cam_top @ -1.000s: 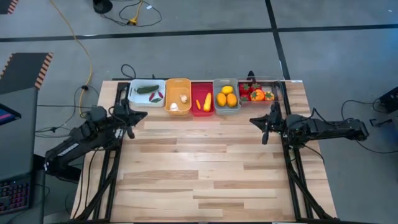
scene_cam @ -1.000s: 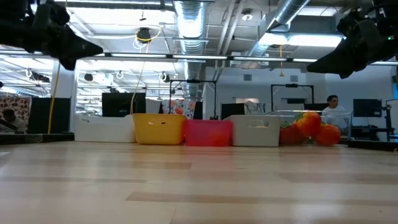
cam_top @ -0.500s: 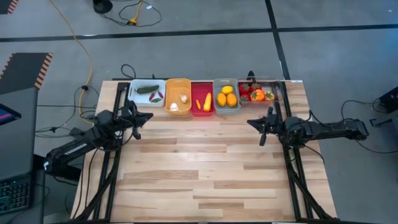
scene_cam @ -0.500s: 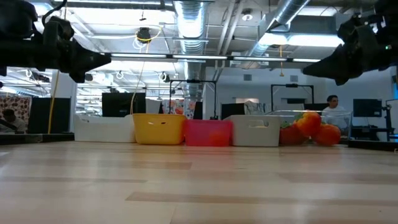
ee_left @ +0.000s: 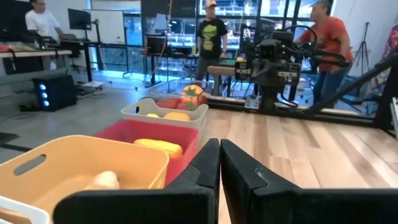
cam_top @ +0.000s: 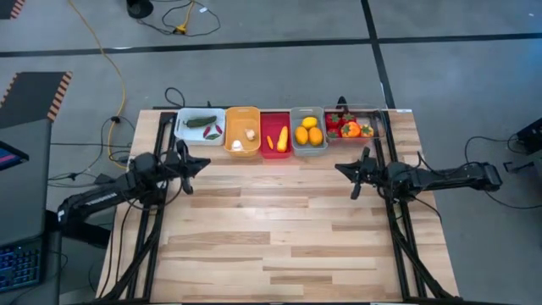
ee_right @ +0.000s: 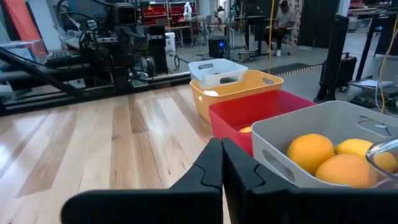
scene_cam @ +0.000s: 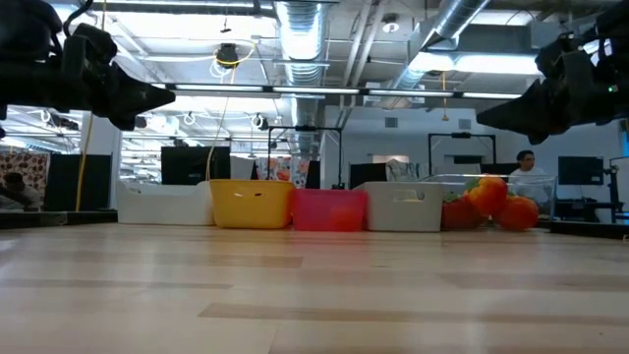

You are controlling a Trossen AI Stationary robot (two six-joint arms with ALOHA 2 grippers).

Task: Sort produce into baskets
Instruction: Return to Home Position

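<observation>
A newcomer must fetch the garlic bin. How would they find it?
A row of five bins lines the table's far edge. Second from the robot's left is the orange bin, between the white bin and red bin; only it holds pale garlic.

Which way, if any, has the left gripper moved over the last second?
Yes. In the high view the left gripper has shifted toward the middle of the table, its tip now nearer the orange bin than before.

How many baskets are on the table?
5, side by side in one row, left to right in the high view: white basket, orange basket, red basket, grey basket, clear basket. None seem hidden.
</observation>
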